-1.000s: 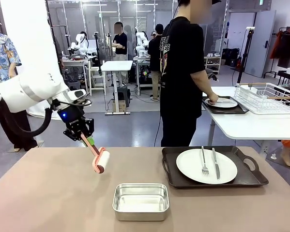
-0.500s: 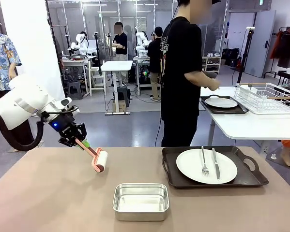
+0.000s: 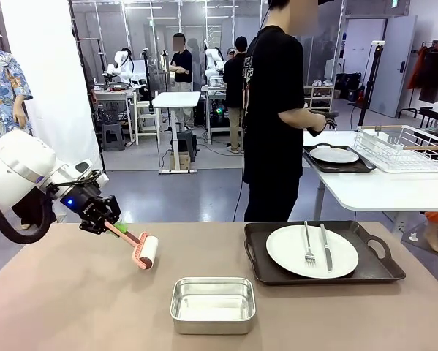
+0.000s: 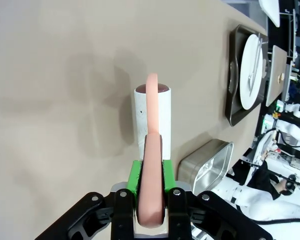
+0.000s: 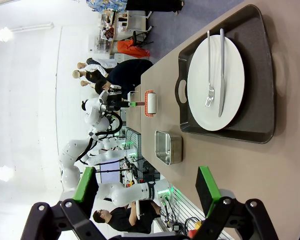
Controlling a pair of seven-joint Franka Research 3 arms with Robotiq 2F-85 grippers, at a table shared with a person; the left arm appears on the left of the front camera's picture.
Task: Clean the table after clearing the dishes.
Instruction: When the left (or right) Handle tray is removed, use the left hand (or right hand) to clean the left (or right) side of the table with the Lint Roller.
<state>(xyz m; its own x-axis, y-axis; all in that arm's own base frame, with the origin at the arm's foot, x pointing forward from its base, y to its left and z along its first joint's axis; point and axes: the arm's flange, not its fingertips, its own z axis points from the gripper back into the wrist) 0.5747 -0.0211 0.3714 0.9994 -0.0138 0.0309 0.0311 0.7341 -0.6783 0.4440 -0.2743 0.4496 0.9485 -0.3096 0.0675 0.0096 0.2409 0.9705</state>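
Roller point(image 3: 145, 251) has slid toward frame's lower left, left gripper point(image 3: 110, 225) clamped on it; maybe touching table point(image 3: 72, 307), dishes point(image 3: 288, 252) still uncleared.

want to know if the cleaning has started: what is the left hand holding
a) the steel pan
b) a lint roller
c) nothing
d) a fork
b: the left hand is shut on a lint roller, gripping its pink handle with the white roll at the far end.
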